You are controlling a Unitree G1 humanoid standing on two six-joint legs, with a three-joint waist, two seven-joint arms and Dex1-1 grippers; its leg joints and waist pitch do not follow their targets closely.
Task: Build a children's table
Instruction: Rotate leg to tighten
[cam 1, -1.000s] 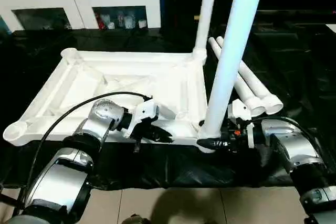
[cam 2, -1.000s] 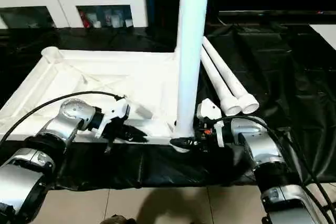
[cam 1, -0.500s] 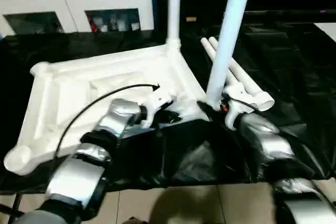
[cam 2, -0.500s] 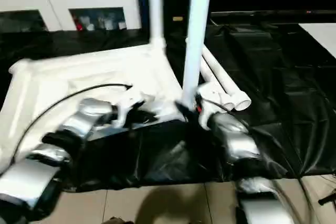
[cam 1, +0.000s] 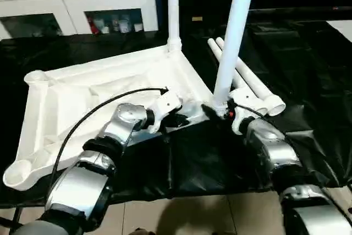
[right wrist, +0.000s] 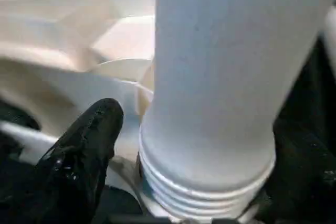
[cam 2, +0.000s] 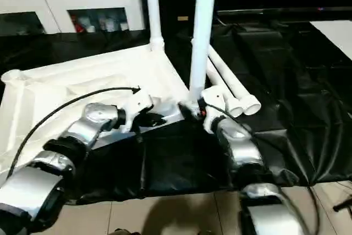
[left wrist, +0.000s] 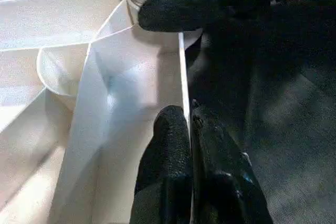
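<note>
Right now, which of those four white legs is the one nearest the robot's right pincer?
The nearer upright leg, standing in the tabletop's near corner socket right at the right pincer. The other upright leg stands in the far corner; two loose legs lie flat behind.

Landmark: white plastic ribbed tabletop [cam 1: 99, 89], lying underside up on black-sheeted worktop [cam 1: 308, 53].
Near right corner blocked: upright white tubular leg [cam 1: 234, 31] in socket, right gripper [cam 1: 215, 111] at its base, one finger [right wrist: 79, 156] close beside ribbed end.
Near edge: left gripper [left wrist: 190, 129] pinched over thin rim wall.
Far right corner: second upright white leg [cam 1: 173, 9].
Right of tabletop: two loose white legs [cam 1: 250, 83] lying side by side.
Beyond them: bare black sheet, open room.
Tabletop left half: no uprights, open above.
</note>
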